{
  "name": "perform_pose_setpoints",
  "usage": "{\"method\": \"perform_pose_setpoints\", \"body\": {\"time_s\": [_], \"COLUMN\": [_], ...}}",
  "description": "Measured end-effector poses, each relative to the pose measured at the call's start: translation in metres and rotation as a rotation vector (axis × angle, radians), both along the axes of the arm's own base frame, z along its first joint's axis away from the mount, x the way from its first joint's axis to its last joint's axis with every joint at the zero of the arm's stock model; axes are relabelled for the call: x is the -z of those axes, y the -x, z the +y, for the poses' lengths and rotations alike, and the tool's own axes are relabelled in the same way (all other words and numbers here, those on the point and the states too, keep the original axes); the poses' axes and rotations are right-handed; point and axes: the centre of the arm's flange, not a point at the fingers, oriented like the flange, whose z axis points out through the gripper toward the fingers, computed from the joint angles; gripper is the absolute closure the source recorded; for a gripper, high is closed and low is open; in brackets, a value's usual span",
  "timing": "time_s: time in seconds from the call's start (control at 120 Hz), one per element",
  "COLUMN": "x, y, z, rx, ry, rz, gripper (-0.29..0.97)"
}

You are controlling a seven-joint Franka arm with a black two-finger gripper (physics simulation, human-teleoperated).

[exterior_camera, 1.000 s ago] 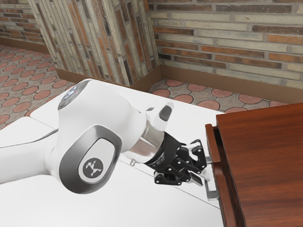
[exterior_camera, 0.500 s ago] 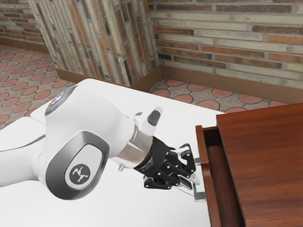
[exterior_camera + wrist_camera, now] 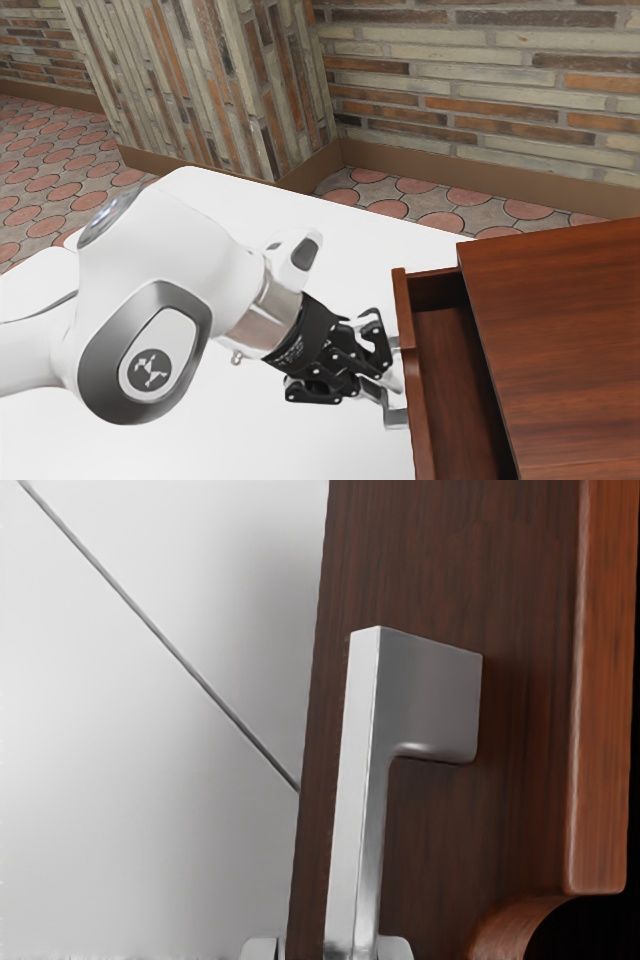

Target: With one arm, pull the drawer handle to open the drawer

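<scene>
The dark wooden drawer (image 3: 409, 345) stands part-way out of the cabinet (image 3: 560, 340), and its inside (image 3: 448, 385) shows from above. A silver bar handle (image 3: 395, 416) is fixed to the drawer's front. My black gripper (image 3: 379, 384) is at that handle, shut on the bar from two sides. In the wrist view the handle (image 3: 368, 780) runs along the wooden drawer front (image 3: 440, 590) and down between my fingertips (image 3: 262, 946).
The cabinet stands on a white table (image 3: 330, 440), whose top spreads toward the exterior view's left under my arm. Brick walls and a tiled floor (image 3: 440, 205) lie behind. A thin seam line (image 3: 160, 635) crosses the table surface.
My hand has moved toward the exterior view's left with the handle in it. The drawer has slid further out of the cabinet, showing more of its inside.
</scene>
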Motion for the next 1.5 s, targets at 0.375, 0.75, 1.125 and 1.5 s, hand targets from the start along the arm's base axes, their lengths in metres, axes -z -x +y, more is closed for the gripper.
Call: {"method": "perform_pose_setpoints", "body": {"time_s": [0.375, 0.75, 1.125, 1.5], "x": [-0.002, 0.0, -0.013, -0.21], "y": [0.019, 0.043, 0.066, 0.122], "z": [0.016, 0.038, 0.076, 0.153], "rx": [-0.014, -0.038, -0.102, -0.082], "ry": [0.006, 0.015, 0.017, -0.187], "rz": [-0.004, -0.011, -0.033, -0.112], "gripper": [0.67, 0.67, 0.67, 0.18]}}
